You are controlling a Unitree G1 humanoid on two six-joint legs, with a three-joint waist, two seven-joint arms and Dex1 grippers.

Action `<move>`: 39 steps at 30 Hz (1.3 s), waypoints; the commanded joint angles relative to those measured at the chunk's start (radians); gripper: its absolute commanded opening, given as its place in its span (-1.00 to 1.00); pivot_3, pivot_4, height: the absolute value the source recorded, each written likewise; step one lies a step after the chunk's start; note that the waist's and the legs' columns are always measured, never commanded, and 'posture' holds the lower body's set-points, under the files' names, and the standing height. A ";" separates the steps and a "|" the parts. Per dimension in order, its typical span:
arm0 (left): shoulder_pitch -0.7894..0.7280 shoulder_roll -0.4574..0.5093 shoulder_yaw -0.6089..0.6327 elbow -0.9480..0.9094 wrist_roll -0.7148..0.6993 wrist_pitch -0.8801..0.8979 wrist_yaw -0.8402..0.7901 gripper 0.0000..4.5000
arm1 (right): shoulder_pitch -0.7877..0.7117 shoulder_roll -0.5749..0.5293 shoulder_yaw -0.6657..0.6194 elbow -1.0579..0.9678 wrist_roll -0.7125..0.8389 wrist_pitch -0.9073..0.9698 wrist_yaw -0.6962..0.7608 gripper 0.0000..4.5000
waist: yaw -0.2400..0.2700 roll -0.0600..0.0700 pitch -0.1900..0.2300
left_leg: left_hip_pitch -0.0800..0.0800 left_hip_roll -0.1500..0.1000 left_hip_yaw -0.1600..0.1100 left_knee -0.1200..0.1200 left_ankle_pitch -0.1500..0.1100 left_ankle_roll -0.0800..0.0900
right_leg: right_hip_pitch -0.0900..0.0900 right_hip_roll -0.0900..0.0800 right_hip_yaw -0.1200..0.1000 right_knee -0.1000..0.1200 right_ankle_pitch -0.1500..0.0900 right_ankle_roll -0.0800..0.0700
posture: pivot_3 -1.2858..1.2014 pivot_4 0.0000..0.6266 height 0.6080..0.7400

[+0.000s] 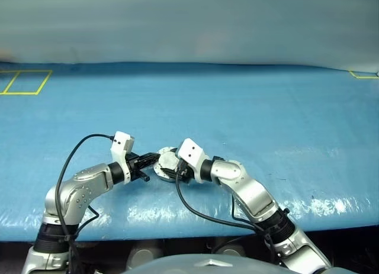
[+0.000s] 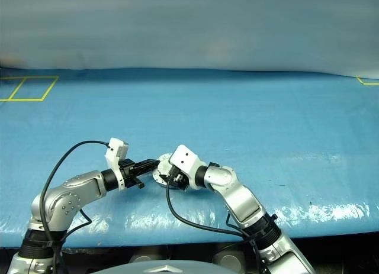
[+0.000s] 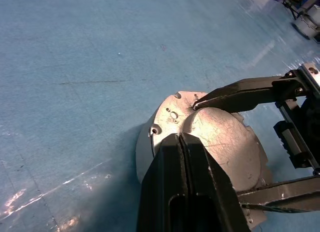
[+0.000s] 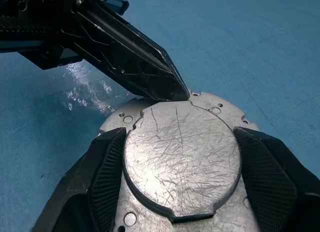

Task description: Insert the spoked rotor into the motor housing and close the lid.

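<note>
While spread round lid (image 4: pixel 180 157), right fingers (image 4: pixel 272 167).

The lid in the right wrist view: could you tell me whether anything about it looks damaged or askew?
Only wear stands out: the lid has many fine scratches across its raised flat centre. It appears to sit flat and closed, not askew. The left gripper touches its edge with fingers shut, and the right gripper straddles it.

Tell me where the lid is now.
The lid lies on the motor housing on the blue table, near its front edge, between the left gripper and right gripper.
</note>
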 commanded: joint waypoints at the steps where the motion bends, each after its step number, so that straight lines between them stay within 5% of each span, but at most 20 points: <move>1: 0.017 0.010 -0.030 0.015 0.025 0.031 -0.006 -1.00 | 0.028 -0.011 -0.006 0.029 0.004 0.049 0.001 0.99 | 0.000 0.000 0.000 | 0.001 0.000 0.000 -0.001 0.000 0.000 | 0.001 0.000 0.000 0.000 0.000 0.000 | 0.03 -0.52 1.00; 10: 0.029 0.016 -0.016 0.012 0.038 0.032 -0.009 -1.00 | 0.103 -0.045 -0.097 -0.052 0.069 0.092 0.004 0.99 | -0.001 0.000 0.000 | 0.010 0.000 0.000 -0.004 -0.001 -0.001 | 0.009 -0.002 -0.001 0.000 -0.003 -0.001 | 0.03 -0.52 1.00; 18: 0.041 0.011 -0.005 0.010 0.042 0.023 -0.004 -1.00 | 0.288 -0.070 -0.337 -0.249 0.405 0.185 0.108 0.99 | 0.004 0.001 0.002 | 0.009 0.000 -0.001 -0.005 -0.002 -0.001 | 0.008 -0.002 -0.001 -0.001 -0.006 -0.001 | 0.03 -0.52 1.00; 27: 0.043 0.009 -0.006 0.013 0.046 0.019 -0.011 -1.00 | 0.332 0.188 -0.616 -0.232 0.801 0.474 -0.201 0.99 | 0.004 0.002 0.002 | 0.008 0.002 -0.001 -0.005 -0.003 -0.003 | 0.006 -0.002 -0.001 0.000 -0.006 -0.001 | 0.03 -0.52 1.00; 39: 0.055 0.005 0.003 -0.007 0.051 0.014 -0.006 -1.00 | 0.293 0.344 -0.604 -0.164 0.923 0.577 -0.401 0.99 | 0.004 0.002 0.002 | -0.003 0.000 -0.001 -0.005 -0.002 -0.001 | -0.004 -0.001 -0.002 0.000 -0.006 -0.002 | 0.03 -0.52 1.00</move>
